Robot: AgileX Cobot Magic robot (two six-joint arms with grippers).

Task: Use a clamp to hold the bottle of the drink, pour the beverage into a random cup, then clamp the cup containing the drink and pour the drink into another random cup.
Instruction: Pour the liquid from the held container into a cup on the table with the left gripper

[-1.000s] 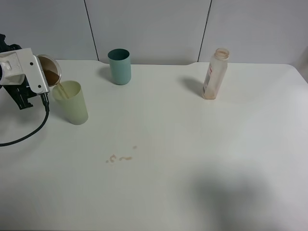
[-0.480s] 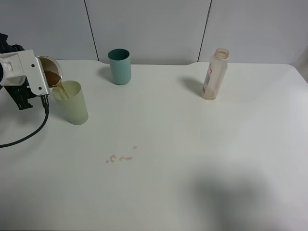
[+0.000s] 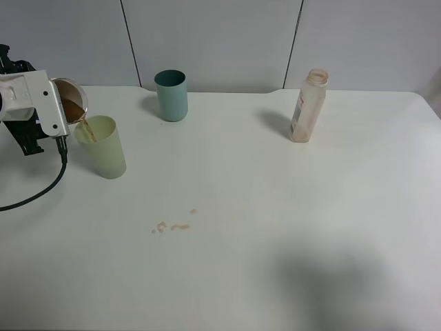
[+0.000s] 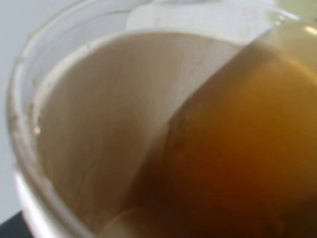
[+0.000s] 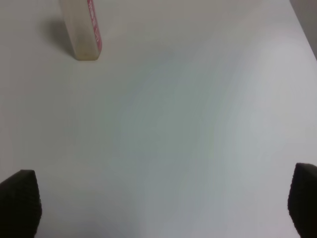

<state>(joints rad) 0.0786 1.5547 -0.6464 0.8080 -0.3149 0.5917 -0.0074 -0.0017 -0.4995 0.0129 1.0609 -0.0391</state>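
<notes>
At the far left of your table you have the left gripper clamped tight on the cup containing the drink, though its jaws sit hidden behind the white wrist housing in the high view. You hold that cup tipped over so its mouth faces the pale green tumbler, its lower lip right at the tumbler's rim, and a thin stream of the beverage runs from one into the other. Your left wrist camera looks straight into the tilted cup, where the brown liquid pools against the downhill side and the uphill wall is bare and filmed. A black cable trails from the arm across the tabletop beside the tumbler. Moving right, you see the teal cup standing upright near the back edge, well apart from the pouring. In front of it, toward the middle of the table, lie a few small brown spill drops. Further right the bottle stands upright, uncapped, near the back edge, and it looks drained. Your right gripper shows only in its own wrist view: its two black fingertips are spread wide at the frame's corners, gripping nothing, above bare table with the bottle ahead of it.
</notes>
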